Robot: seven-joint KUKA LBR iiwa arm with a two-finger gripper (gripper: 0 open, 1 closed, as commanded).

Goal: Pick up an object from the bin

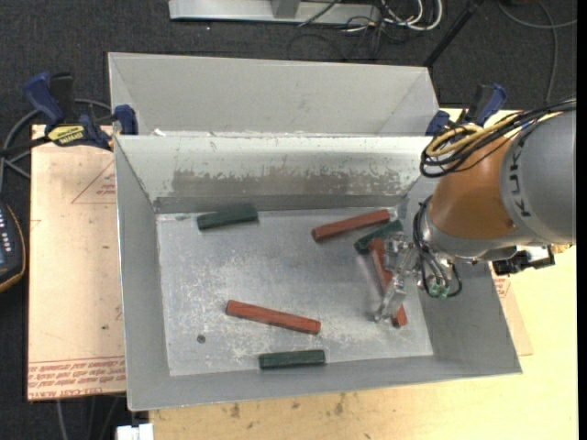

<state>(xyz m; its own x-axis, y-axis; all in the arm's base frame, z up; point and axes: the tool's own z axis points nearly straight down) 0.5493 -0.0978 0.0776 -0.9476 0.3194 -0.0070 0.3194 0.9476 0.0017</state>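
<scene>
Red bar [377,262] under claw [389,308], long axis far-to-near; claw state unclear.

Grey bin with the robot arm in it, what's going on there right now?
The arm's gripper is down at the right side of the bin, over a red-brown stick lying in a small cluster with a dark green block and a second red-brown stick. Whether it has hold of anything cannot be told.
</scene>
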